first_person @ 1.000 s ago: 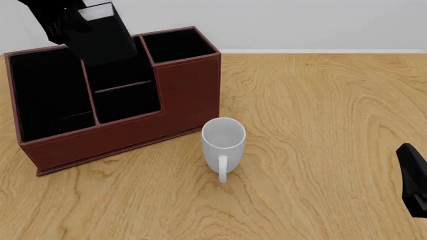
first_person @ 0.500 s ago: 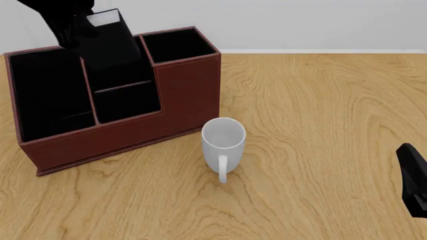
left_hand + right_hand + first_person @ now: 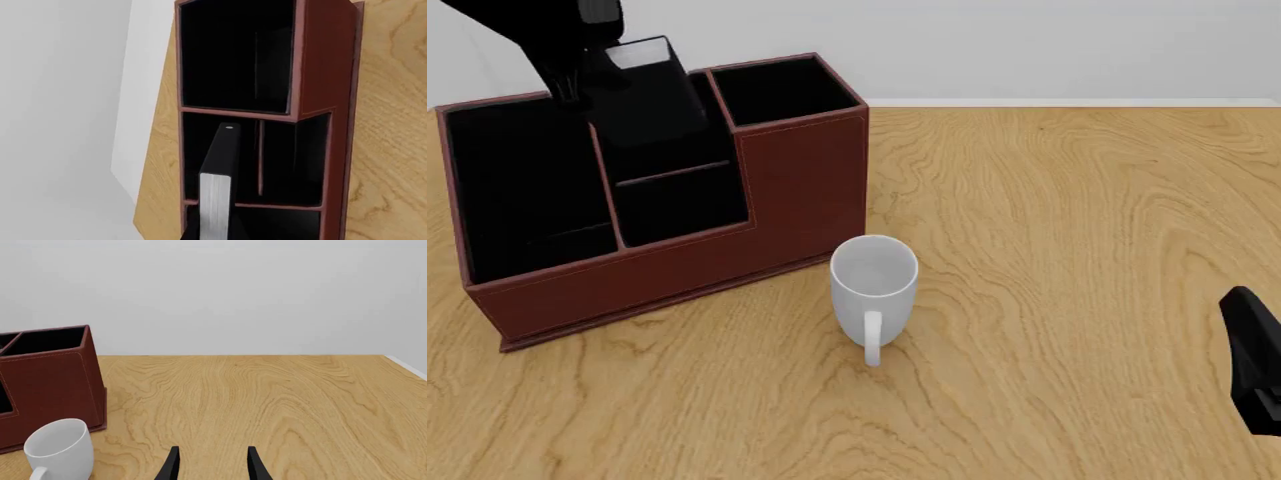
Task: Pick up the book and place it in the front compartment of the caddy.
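Observation:
My left gripper (image 3: 598, 72) is shut on the black book (image 3: 651, 95) and holds it tilted at the caddy's (image 3: 807, 190) back left. The book's lower end hangs over the front compartment (image 3: 687, 158), the small pocket on the far side of the thin crossbar (image 3: 674, 176). In the left wrist view the book's spine (image 3: 221, 150) with its pale mark and its white page edges sit over that pocket (image 3: 193, 150), beside the crossbar (image 3: 260, 157). My right gripper (image 3: 213, 467) is open and empty, low at the table's right (image 3: 1254, 360).
A white mug (image 3: 874, 275) stands just in front of the caddy's right corner and also shows in the right wrist view (image 3: 60, 445). The caddy's tall square pocket (image 3: 777, 92) is right of the book. Its wide long pocket (image 3: 521, 180) is to the left.
The left gripper has lowered the book towards the caddy and shifted it slightly right. The right arm and the mug have not moved.

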You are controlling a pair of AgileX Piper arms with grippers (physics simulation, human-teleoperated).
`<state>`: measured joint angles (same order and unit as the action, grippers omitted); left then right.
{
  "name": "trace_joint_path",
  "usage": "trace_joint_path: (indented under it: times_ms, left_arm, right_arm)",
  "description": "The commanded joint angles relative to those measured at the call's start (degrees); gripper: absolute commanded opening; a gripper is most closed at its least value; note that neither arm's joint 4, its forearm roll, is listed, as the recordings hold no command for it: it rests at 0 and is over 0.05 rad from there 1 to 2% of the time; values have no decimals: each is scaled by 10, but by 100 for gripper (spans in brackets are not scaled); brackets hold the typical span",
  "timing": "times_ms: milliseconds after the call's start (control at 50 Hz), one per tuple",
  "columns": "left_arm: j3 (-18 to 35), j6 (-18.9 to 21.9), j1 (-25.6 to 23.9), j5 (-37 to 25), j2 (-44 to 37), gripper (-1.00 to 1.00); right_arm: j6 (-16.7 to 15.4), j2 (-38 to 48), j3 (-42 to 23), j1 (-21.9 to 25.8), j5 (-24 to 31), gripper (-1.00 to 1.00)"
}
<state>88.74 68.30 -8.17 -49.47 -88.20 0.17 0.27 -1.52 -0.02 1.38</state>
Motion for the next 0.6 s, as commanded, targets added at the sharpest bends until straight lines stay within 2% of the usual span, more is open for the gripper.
trace_joint_path:
  times_ms: [20,400,600]
  left_arm:
    - [2,14,4,17,-5,-100]
    - [1,11,1,29,-26,-100]
    - [-13,23,6,45,-33,-100]
  right_arm:
    - [0,0,0,0,0,100]
    - [0,0,0,0,0,100]
    - [0,0,0,0,0,100]
